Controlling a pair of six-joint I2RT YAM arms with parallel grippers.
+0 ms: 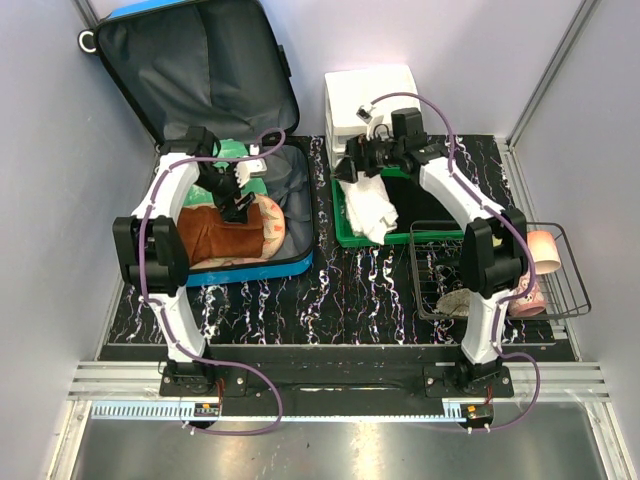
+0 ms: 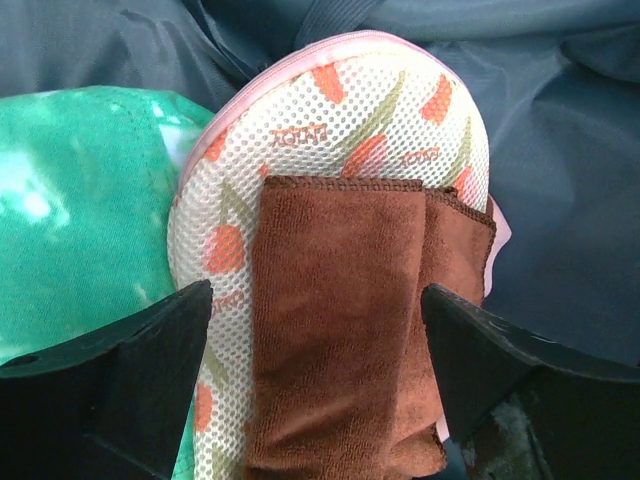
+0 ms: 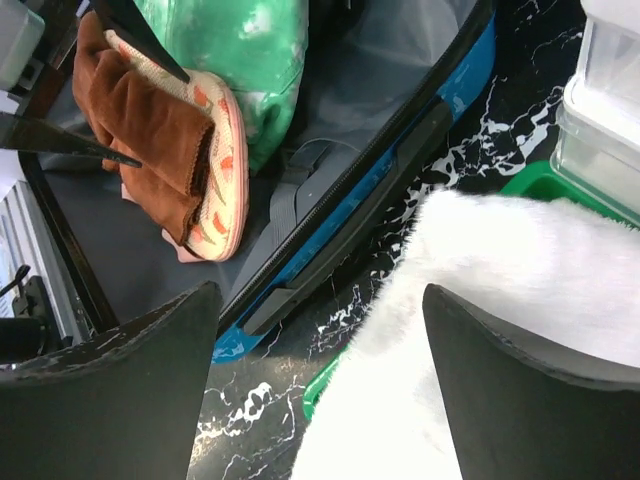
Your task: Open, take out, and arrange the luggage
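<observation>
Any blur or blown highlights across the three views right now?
Top external: even light, sharp, white cloth in the green tray nearly clipped. Left wrist: brown towel crisp, tool fingers dark and soft. Right wrist: white cloth washed out, little texture; luggage in focus.

luggage (image 1: 200, 60) lid: cut by top edge | wire basket (image 1: 575, 280) contents: partly hidden behind right arm (image 1: 488, 262)

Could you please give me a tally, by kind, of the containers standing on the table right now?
blue suitcase, lid open: 1
green tray: 1
white drawer organiser: 1
black wire basket: 1
Total: 4
</observation>
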